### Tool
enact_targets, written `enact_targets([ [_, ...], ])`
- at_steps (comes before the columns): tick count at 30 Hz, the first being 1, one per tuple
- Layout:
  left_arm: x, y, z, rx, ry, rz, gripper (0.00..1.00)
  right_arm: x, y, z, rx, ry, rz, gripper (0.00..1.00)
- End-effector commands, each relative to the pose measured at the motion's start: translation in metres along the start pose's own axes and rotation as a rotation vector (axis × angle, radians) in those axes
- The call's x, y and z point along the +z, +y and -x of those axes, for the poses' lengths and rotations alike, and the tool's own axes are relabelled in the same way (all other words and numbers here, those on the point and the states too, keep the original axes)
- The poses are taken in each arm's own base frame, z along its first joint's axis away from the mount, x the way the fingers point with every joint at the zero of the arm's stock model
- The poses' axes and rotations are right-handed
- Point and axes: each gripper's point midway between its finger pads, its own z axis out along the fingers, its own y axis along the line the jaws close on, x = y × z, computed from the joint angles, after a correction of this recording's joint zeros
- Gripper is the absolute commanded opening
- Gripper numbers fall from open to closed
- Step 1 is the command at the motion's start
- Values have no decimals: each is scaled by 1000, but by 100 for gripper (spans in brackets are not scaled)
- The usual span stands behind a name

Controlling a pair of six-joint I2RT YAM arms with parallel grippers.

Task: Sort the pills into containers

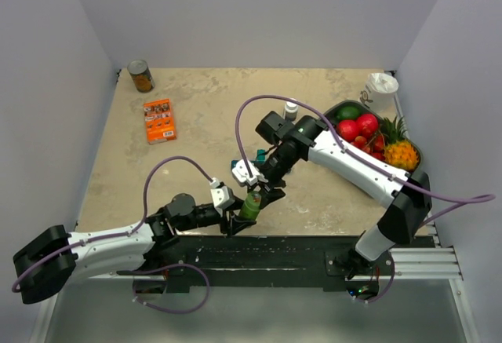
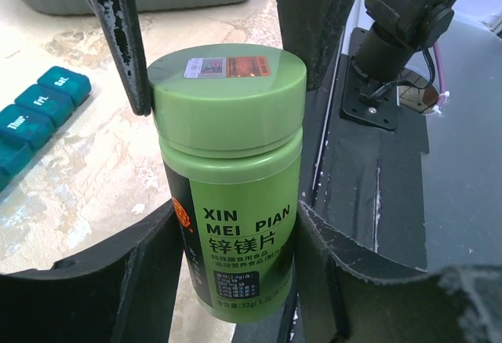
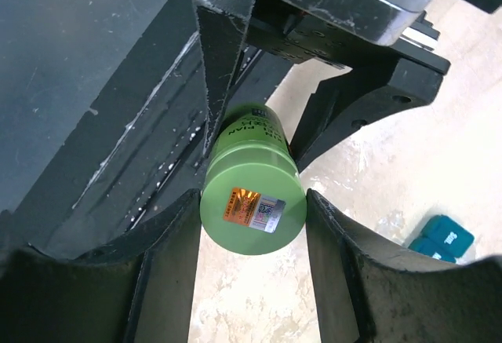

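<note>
Table (image 1: 196, 107); 1 green bottle (image 2: 227, 162) held by left gripper (image 2: 235, 229), right gripper (image 3: 251, 202); 1 organiser (image 2: 35, 115)

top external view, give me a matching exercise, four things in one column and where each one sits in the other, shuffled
Things
1 green bottle
2 teal pill organiser
3 orange box
4 tin can

Places
a far left corner of the table
b nearest the arm bases, clamped by the left gripper and the right gripper
c left side, lying flat
d centre of the table, only partly visible

Pairs: 1-b, 2-d, 3-c, 4-a
</note>
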Motion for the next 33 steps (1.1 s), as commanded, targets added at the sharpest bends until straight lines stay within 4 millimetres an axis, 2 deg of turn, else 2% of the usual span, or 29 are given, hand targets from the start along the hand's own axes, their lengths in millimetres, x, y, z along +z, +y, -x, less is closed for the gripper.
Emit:
enact_targets([
  [1, -1, -1, 14, 18, -54, -3, 0, -19, -10, 21, 33, -17, -120, 59],
  [2, -1, 0, 14, 15, -55, 3, 0, -28, -19, 29, 31, -25, -168, 69],
  [4, -1, 4, 13, 14, -52, 28, 0, -44, -23, 37, 98, -56, -218, 82],
  [5, -1, 7, 14, 12, -54, 40, 0, -56, -29, 51, 97, -108, -246, 87],
  [7, -1, 12, 16, 13, -56, 74, 0, -75, -31, 58, 176, -176, -277, 99],
  [9, -2, 18, 19, 16, -65, 110, 0, -88, -39, 71, 225, -296, -296, 99],
  [10, -2, 19, 22, 16, -72, 118, 0, -100, -43, 72, 434, -376, -322, 99],
  [11, -2, 21, 23, 18, -77, 127, 0, -98, -58, 66, 473, -429, -345, 99],
  [13, -3, 27, 25, 18, -79, 161, 0, -98, -55, 61, 581, -504, -283, 99],
  [14, -3, 28, 26, 17, -77, 170, 0, -88, -50, 51, 632, -516, -239, 99],
  [16, -2, 33, 26, 19, -69, 198, 0, -79, -49, 36, 643, -478, -260, 99],
  [18, -2, 37, 29, 19, -69, 223, 0, -78, -50, 33, 641, -444, -334, 99],
  [19, -2, 38, 29, 21, -71, 227, 0, -77, -56, 23, 663, -413, -395, 99],
  [24, 1, 43, 34, 34, -72, 251, 0, -64, -63, 9, 779, -359, -511, 99],
  [25, 2, 44, 34, 33, -69, 251, 0, -62, -69, -1, 809, -319, -574, 99],
  [26, 4, 44, 37, 37, -73, 251, 0, -52, -68, -1, 817, -293, -572, 99],
  [30, 10, 47, 38, 44, -57, 258, 0, -34, -67, -8, 869, -229, -574, 99],
  [33, 12, 48, 42, 51, -61, 260, 0, -29, -69, -12, 881, -205, -575, 99],
])
